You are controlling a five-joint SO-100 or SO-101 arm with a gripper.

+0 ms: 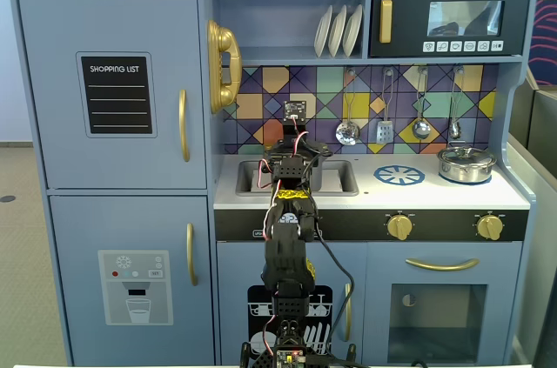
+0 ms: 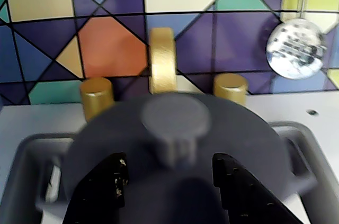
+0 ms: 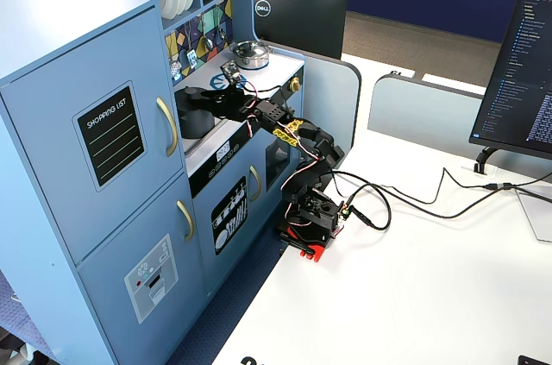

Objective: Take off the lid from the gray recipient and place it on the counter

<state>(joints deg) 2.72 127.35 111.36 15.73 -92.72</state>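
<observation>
The arm reaches from its base in front of the toy kitchen up to the sink recess (image 1: 335,178) at the left part of the counter (image 1: 365,196).

In the wrist view, the lid (image 2: 238,144) fills the lower middle of the frame, a dark-gray disc seated on the gray recipient (image 3: 197,122), which stands in the sink recess. One small side handle of the recipient shows at the disc's right edge. The lid's central knob (image 2: 175,121) sits between and slightly ahead of the two black fingers (image 2: 108,189).

The claw (image 2: 169,181) is spread apart, one finger at each side of the knob, with a visible gap on both sides. The fingers sit low over the lid surface; whether they touch it cannot be determined, as the near field is blurred.

Behind the lid, a gold faucet (image 2: 162,65) and two gold tap knobs (image 2: 96,97) stand against the patterned tile backsplash (image 2: 106,44). A silver strainer (image 2: 295,49) hangs at the upper right.

In a fixed view, a shiny silver pot (image 1: 466,163) with its own lid rests at the right end of the counter, just beside the printed blue burner ring (image 1: 399,176) and well apart from the sink. The arm hides the recipient from this angle.
</observation>
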